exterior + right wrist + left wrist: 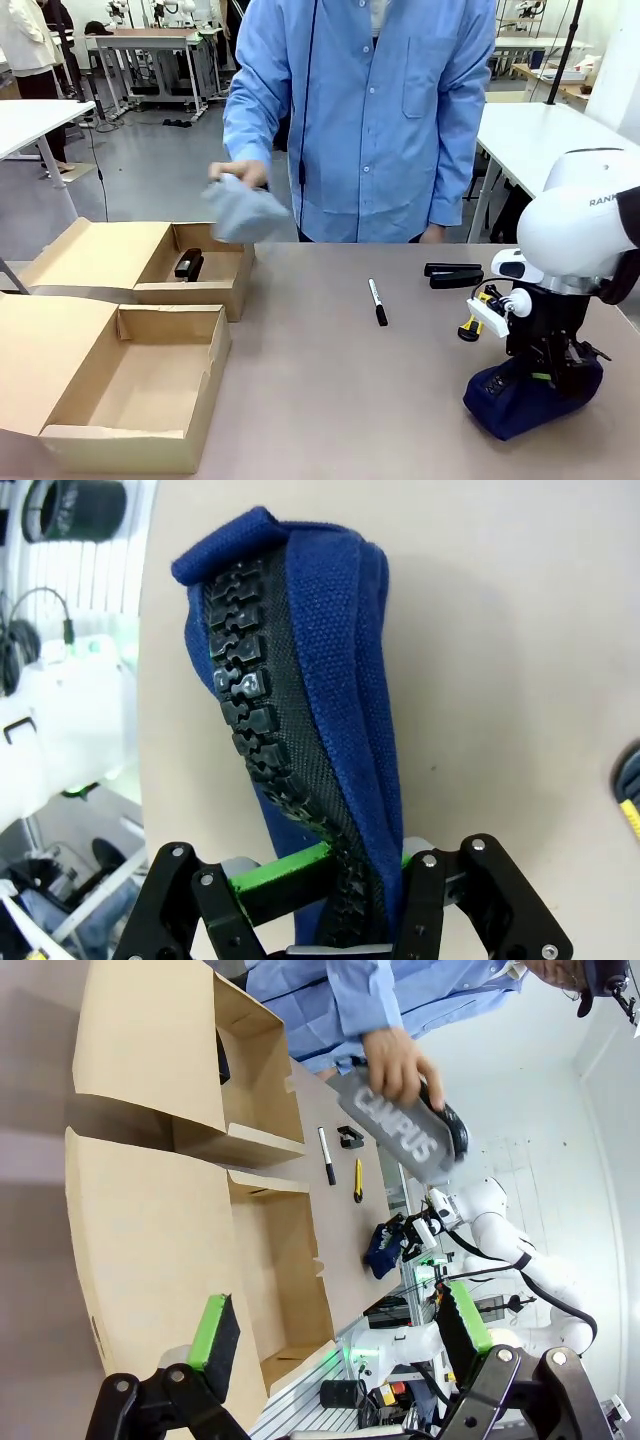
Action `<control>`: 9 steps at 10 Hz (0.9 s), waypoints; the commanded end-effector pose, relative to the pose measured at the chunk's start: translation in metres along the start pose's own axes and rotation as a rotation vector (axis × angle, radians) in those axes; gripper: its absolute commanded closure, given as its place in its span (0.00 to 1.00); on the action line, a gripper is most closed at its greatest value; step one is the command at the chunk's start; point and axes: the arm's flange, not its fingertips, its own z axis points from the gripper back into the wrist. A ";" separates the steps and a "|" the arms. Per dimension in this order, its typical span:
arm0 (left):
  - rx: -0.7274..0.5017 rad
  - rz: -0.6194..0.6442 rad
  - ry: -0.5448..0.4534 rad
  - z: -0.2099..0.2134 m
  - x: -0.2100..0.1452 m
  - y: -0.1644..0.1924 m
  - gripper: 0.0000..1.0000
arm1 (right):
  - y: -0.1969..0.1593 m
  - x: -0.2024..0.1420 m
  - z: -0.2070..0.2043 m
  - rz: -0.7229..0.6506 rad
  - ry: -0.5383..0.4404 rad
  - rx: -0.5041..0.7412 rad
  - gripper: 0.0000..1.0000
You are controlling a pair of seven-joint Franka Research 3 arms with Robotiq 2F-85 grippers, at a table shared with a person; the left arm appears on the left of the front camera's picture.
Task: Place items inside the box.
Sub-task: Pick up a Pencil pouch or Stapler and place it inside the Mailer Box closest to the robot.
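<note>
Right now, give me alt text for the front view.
The right claw is clamped on the navy pencil case at the near right of the table. A person's hand holds a grey pencil case near the far cardboard box, which contains a black stapler. A marker pen, second stapler and yellow utility knife lie mid-table.

My front camera sits on my side of the beige table (330, 400) and looks across at the person in the light blue shirt (370, 120). My left wrist camera looks from far back, turned sideways. My right wrist camera is very close to the navy blue cloth zip pencil case (340, 680). Front and left wrist both show the two brown cardboard boxes (215, 365).
</note>
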 end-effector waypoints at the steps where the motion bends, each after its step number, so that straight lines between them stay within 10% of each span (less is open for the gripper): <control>1: -0.020 -0.022 -0.013 0.000 0.001 -0.002 0.00 | 0.053 -0.007 -0.017 -0.060 -0.051 -0.045 1.00; 8: -0.020 -0.022 -0.013 0.000 0.001 -0.002 0.00 | 0.159 0.023 0.088 -0.597 -0.371 -0.203 1.00; 9: -0.020 -0.022 -0.013 0.000 0.001 -0.002 0.00 | 0.133 0.017 0.138 -0.421 -0.354 -0.075 1.00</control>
